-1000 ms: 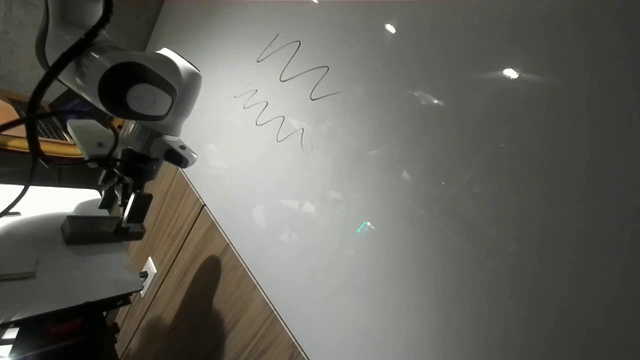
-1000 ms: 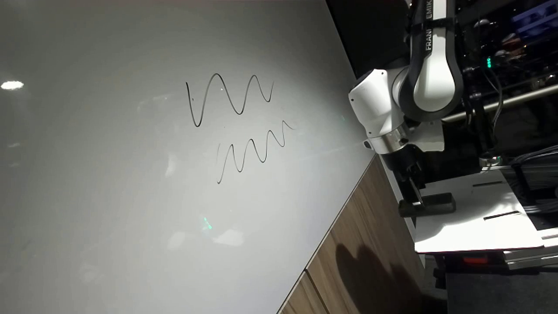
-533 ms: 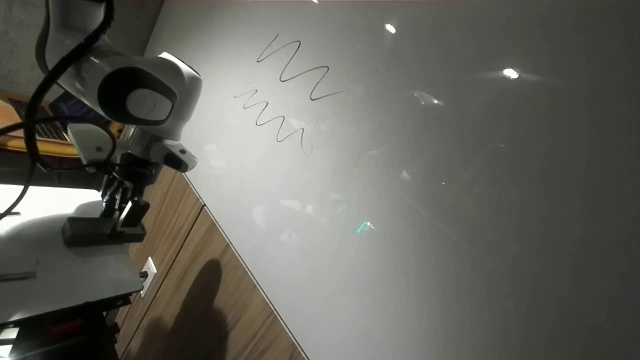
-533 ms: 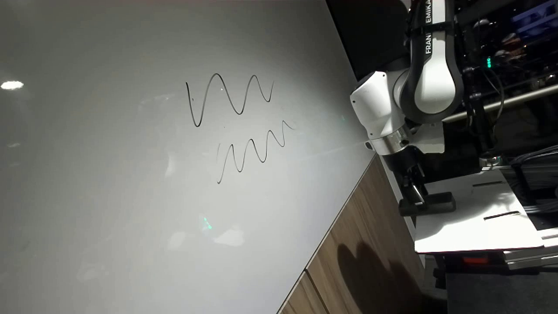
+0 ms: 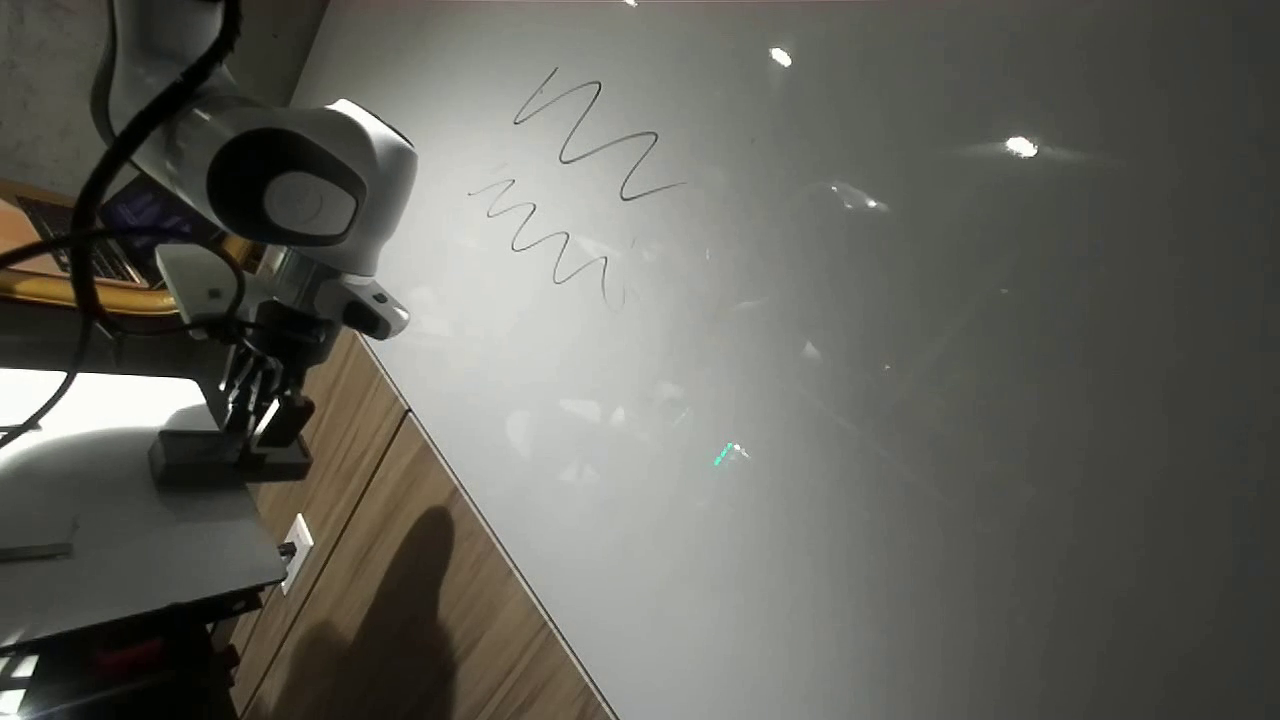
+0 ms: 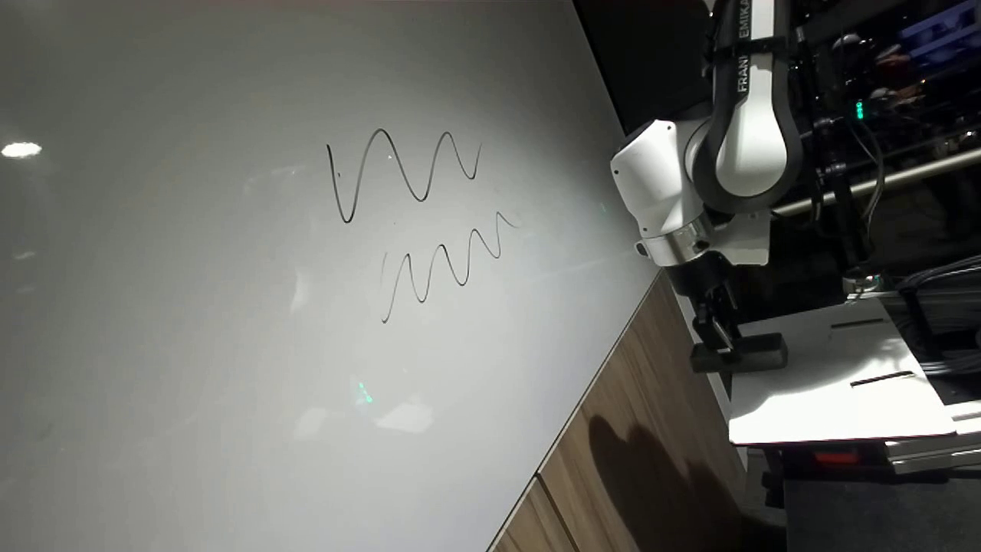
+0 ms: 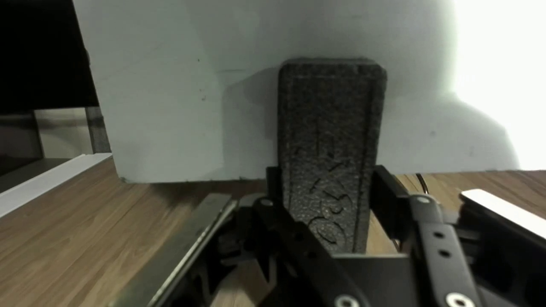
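A dark grey oblong block with marks pressed into its face is held by my gripper. In the wrist view the two black fingers stand on either long side of the block, near its closer end. Both exterior views show the block lying lengthwise over the edge of a white tabletop, one end sticking out past it. From above, the gripper reaches down onto the overhanging part. Whether the block's underside still touches the tabletop I cannot tell.
A large glossy whiteboard with two black wavy lines fills much of both exterior views. Below it runs a wood panel with a wall outlet. A laptop and a hanging black cable are near the arm.
The fingers have closed onto the block. In the last half second the arm, gripper and block have shifted together toward the whiteboard side and slightly upward in the pictures.
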Motion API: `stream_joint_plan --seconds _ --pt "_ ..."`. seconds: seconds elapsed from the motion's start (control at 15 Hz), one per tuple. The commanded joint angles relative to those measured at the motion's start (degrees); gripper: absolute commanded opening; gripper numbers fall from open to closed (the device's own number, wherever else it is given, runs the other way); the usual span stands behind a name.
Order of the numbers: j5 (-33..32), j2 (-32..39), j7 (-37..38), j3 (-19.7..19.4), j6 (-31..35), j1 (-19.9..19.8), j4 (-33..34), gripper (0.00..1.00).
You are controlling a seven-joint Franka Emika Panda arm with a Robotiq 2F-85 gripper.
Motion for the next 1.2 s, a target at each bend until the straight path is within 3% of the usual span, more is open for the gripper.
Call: stream_joint_plan --seconds 0.0,0.2,0.4,0.6,0.87,1.13 --pt "5.81 -10.42 -2.65 1.9 -4.22 2.6 0.36 0.28" --pt "7.7 -18.87 -2.41 3.95 -2.99 4.28 0.21 0.28" --pt "11.06 -24.68 -1.69 6.26 -4.91 6.12 5.05 0.28" --pt "10.49 -27.57 2.63 10.75 -4.57 5.29 12.01 0.28" --pt "3.14 -25.33 13.28 21.27 -2.3 -2.35 24.87 0.28" --pt "-10.51 -21.72 25.68 32.05 -2.08 -13.36 35.98 0.28"
